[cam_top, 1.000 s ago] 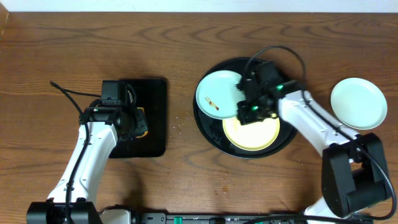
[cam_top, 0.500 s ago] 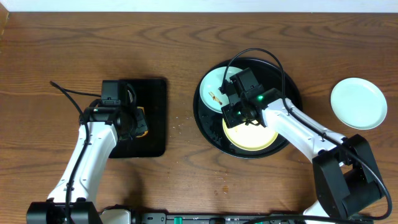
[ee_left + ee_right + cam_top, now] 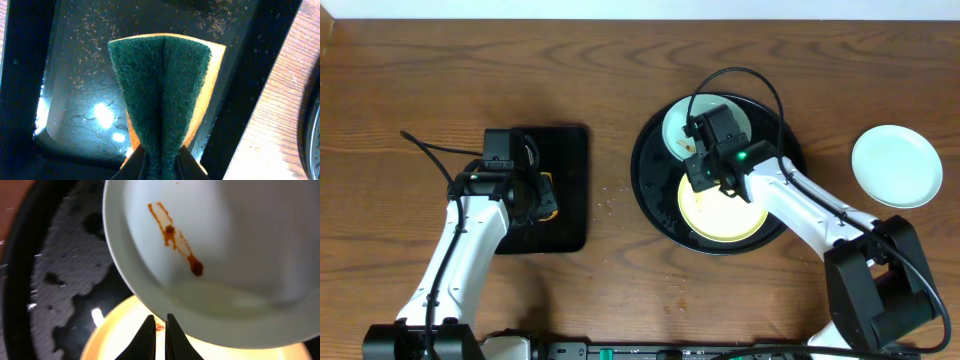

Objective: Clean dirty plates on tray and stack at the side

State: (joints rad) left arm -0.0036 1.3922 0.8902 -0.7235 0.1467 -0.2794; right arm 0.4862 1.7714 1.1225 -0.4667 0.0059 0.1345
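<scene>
On the round black tray [image 3: 650, 190] a pale yellow plate [image 3: 720, 215] lies at the front. A pale blue-white plate [image 3: 675, 130] with a brown streak [image 3: 172, 237] sits behind it, its near rim overlapping the yellow one. My right gripper [image 3: 158, 317] hovers at that rim over the yellow plate [image 3: 125, 335], jaws shut to a thin slit with nothing between them. A clean pale plate [image 3: 895, 166] rests on the table to the right. My left gripper [image 3: 161, 150] is shut on a folded green-and-orange sponge [image 3: 162, 85].
The sponge hangs over a wet rectangular black tray [image 3: 565, 160] at the left. Crumbs are scattered on the wood [image 3: 610, 200] between the two trays. The right arm [image 3: 800, 205] crosses the round tray's front right.
My right gripper has moved toward the back of the tray. The streaked plate has shifted toward the tray's back middle, under the gripper. The left arm has not moved.
</scene>
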